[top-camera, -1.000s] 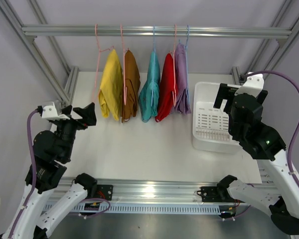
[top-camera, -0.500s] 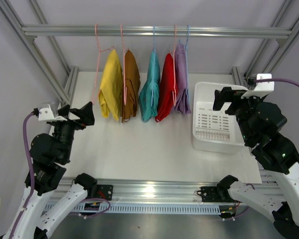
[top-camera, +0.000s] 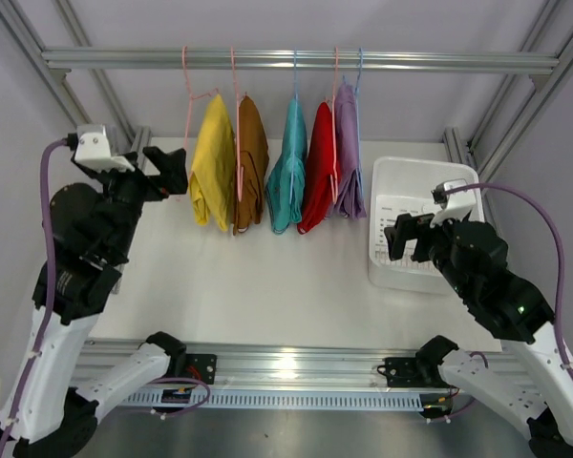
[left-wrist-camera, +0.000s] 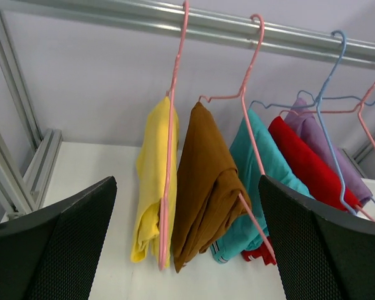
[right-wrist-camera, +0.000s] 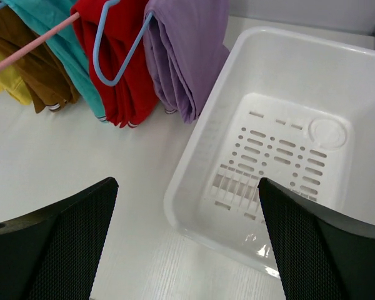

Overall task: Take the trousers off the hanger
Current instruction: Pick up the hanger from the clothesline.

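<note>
Trousers [top-camera: 288, 172] hang softly folded over thin wire hangers [left-wrist-camera: 170, 162].

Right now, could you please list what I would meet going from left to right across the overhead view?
left gripper → yellow trousers → brown trousers → teal trousers → red trousers → lavender trousers → white basket
</note>
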`<state>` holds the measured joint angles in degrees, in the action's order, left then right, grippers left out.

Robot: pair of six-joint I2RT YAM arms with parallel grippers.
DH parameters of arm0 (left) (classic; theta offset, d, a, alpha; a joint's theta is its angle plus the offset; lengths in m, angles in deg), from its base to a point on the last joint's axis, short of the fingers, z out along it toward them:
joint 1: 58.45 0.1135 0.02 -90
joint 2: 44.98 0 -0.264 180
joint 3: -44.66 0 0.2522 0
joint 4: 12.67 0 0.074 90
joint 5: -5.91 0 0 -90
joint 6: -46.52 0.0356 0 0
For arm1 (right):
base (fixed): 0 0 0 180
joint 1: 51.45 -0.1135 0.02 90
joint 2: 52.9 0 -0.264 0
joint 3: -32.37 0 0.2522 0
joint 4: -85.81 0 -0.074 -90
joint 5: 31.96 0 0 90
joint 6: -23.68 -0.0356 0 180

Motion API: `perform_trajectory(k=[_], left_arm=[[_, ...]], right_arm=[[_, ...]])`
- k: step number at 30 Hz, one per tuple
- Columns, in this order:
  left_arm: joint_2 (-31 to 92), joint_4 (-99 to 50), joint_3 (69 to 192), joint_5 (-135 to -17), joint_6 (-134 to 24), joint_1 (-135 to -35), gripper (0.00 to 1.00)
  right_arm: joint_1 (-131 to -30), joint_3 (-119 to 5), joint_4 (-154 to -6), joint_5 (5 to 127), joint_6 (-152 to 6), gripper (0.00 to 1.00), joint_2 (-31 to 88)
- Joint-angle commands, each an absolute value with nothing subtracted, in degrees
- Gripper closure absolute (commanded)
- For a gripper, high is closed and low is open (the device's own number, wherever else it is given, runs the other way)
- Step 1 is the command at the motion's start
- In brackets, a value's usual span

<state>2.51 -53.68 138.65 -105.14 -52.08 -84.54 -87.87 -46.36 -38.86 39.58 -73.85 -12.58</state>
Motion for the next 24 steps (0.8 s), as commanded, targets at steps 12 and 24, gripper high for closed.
perform_trajectory(k=[12,24], left_arm=[[27.70,-67.04,155.55,-71.90,-53.49,-61.97,0.01],[34.56,-57.82,155.46,-43.58,-56.39,-59.15,0.14]], right_arm=[[-89.51,-40.01,-43.07,45.56,-75.11,0.00,-23.64],[-89.42,-40.01,-42.81,50.66,-78.27,0.01,-20.82]])
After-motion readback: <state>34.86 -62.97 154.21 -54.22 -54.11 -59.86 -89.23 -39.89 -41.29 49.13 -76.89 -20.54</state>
